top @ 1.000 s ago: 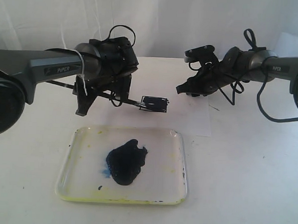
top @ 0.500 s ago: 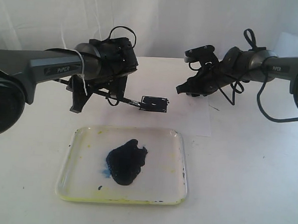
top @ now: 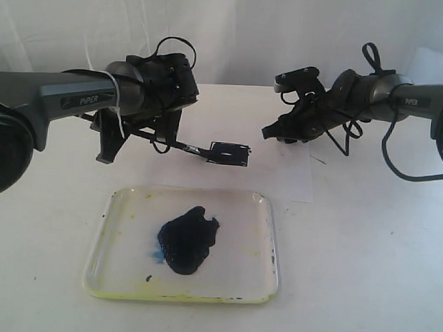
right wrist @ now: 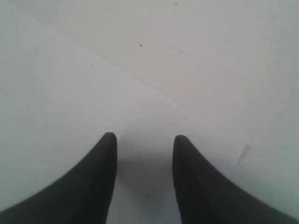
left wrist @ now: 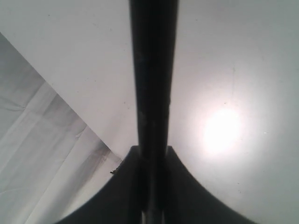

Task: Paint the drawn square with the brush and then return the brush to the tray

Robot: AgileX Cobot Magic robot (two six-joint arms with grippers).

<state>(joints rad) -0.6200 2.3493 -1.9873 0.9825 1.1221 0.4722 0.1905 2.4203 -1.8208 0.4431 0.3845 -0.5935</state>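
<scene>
The drawn square point(top: 229, 153) on the white paper sheet point(top: 295, 177) is filled with dark paint. The brush point(top: 171, 143) lies nearly level above the table, its wet tip at the square's left edge. My left gripper point(top: 115, 134) is shut on the handle's far end; in the left wrist view the black handle point(left wrist: 153, 70) runs straight out between the closed fingers of that gripper point(left wrist: 153, 156). The clear tray point(top: 267, 213) with its navy paint blob point(top: 188, 239) sits in front of the paper. My right gripper point(top: 271, 131) hangs partly open above the paper point(right wrist: 70, 93), with nothing between the fingers of that gripper point(right wrist: 144, 140).
A white curtain point(top: 251, 34) hangs behind the table. The left wrist view shows the table edge with creased white cloth point(left wrist: 37, 154) beyond it. The right arm's cables point(top: 375, 62) loop above its wrist. Bare white tabletop point(top: 364, 278) lies right of the tray.
My left gripper has swung a little up and to the left, carrying the brush handle with it; the tip stays at the square. The right arm has not moved.
</scene>
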